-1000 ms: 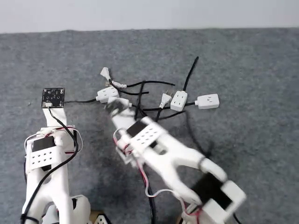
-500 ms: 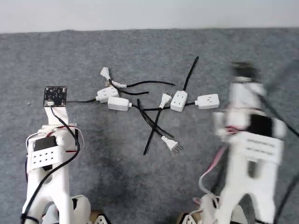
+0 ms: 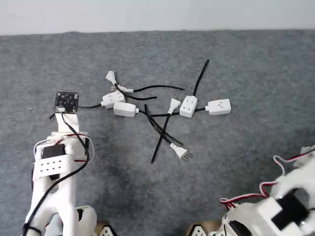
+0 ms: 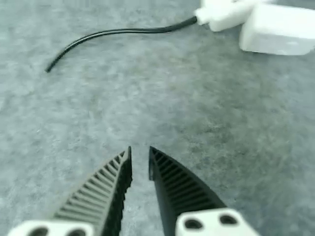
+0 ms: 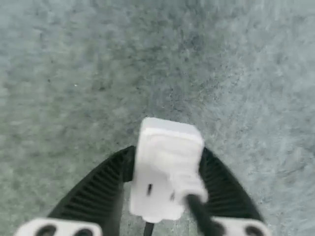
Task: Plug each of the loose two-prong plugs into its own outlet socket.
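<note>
Left gripper: black ribbed fingers sat nearly closed and empty, low centre frame.
Right gripper: fingers were opening around a white rectangular plastic socket block, probably to carry it toward a plug.

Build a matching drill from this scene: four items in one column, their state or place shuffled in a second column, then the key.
Items
1. left gripper
2. right gripper
3. loose plug
4. rightmost outlet socket

States
A. opening around a white outlet block
B. lying on the carpet with prongs bare, nearer the arms than the other white pieces
C. nearly closed, holding nothing
D. farthest right of the white pieces on the carpet

Pairs: 1-C, 2-A, 3-B, 4-D
</note>
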`<action>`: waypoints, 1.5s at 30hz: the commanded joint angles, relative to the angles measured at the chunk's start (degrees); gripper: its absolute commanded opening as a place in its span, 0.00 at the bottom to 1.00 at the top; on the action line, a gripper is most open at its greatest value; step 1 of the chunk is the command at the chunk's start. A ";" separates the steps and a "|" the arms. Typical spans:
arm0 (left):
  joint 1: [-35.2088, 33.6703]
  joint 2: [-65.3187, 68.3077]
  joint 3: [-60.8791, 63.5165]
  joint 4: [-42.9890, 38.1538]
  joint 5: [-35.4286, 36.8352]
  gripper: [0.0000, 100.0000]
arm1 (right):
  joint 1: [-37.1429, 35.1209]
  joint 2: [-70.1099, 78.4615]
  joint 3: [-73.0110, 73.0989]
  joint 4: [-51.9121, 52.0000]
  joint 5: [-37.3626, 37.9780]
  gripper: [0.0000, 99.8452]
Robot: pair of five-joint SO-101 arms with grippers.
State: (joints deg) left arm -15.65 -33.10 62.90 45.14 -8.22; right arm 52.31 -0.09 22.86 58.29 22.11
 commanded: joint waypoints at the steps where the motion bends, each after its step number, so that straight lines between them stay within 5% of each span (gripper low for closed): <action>1: 1.32 -0.97 -0.04 -1.32 0.53 0.11 | -2.59 0.48 -10.81 8.66 -1.05 0.27; 11: 6.95 -0.97 -0.04 -0.79 4.48 0.13 | -11.65 -0.75 -17.41 24.22 -11.34 0.23; 16: 17.32 -0.97 -6.29 5.45 12.57 0.13 | -19.82 -0.13 -3.87 17.80 -14.24 0.00; 27: 44.31 0.70 -16.04 2.37 24.00 0.22 | -25.01 -0.04 11.52 2.86 -15.12 0.01; 33: 46.68 19.60 -28.79 -5.45 29.10 0.22 | -25.01 -0.04 11.60 2.33 -15.12 0.01; 45: 46.86 65.85 -71.25 -5.27 29.71 0.21 | -24.84 -0.04 12.13 1.54 -13.45 0.01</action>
State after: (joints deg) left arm 31.12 22.90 5.58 41.19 21.05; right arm 28.31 0.70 34.64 60.40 7.69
